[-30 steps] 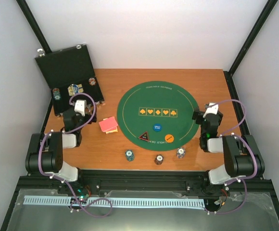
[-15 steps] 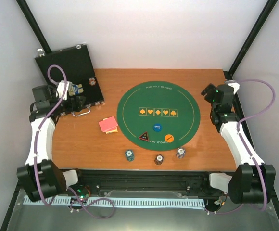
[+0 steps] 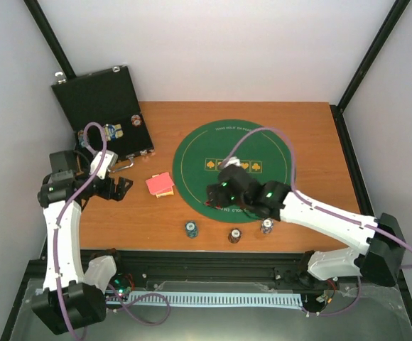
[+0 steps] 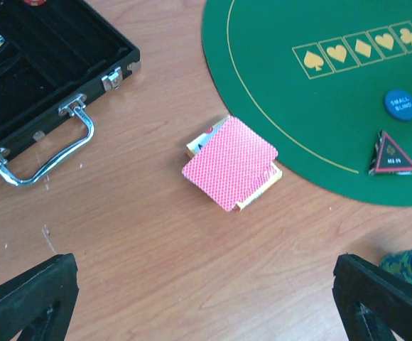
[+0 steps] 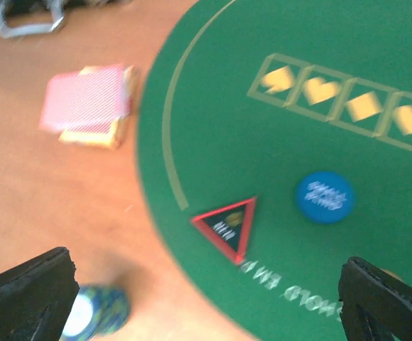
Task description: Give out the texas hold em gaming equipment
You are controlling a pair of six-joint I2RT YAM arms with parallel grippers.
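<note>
green mat [image 3: 192, 163] beneath outstretched right gripper [image 3: 212, 196]

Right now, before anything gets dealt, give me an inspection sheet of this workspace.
Surface: wooden table, round green mat on it.
Job's things: red-backed cards beside the mat's left edge; blue button and triangle marker on the mat; three chip stacks along the table's near edge.
Clutter: open black case at the far left corner.
Grippers: left gripper open, near the cards; right gripper open above the triangle marker; both hold nothing.
Cables: purple cables loop over both arms.
Surroundings: white walls, black frame posts.
</note>
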